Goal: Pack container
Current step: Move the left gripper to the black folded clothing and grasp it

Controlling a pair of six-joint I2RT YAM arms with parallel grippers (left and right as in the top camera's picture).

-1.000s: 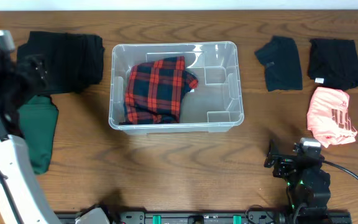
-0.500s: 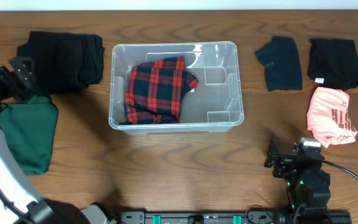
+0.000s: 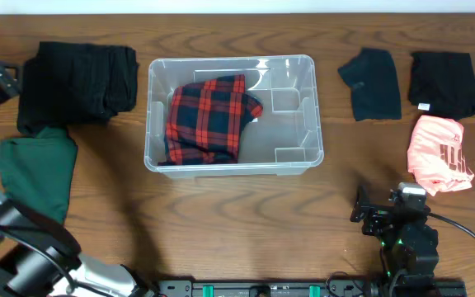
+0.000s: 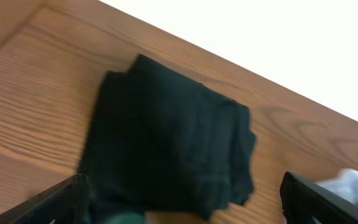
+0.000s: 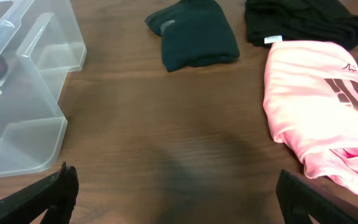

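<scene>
The clear container (image 3: 302,91) stands at the middle of the table with a red plaid garment (image 3: 209,120) lying in its left half. My left gripper (image 3: 5,76) hangs open at the far left edge, beside a folded black garment (image 3: 77,82). In the left wrist view that black garment (image 4: 169,143) lies ahead of the left gripper (image 4: 182,208), with nothing between the fingers. My right gripper (image 3: 386,206) rests open near the front right. The right wrist view shows only bare wood under the right gripper (image 5: 176,199), with the container (image 5: 23,106) at its left.
A green garment (image 3: 35,177) lies in front of the black one at the left. At the right lie two dark folded garments (image 3: 371,82) (image 3: 444,82) and a pink one (image 3: 441,154). Bare wood lies in front of the container.
My left arm has swung left from over the black and green garments to the table's far left edge, and its jaws opened wider. The right arm has stayed still.
</scene>
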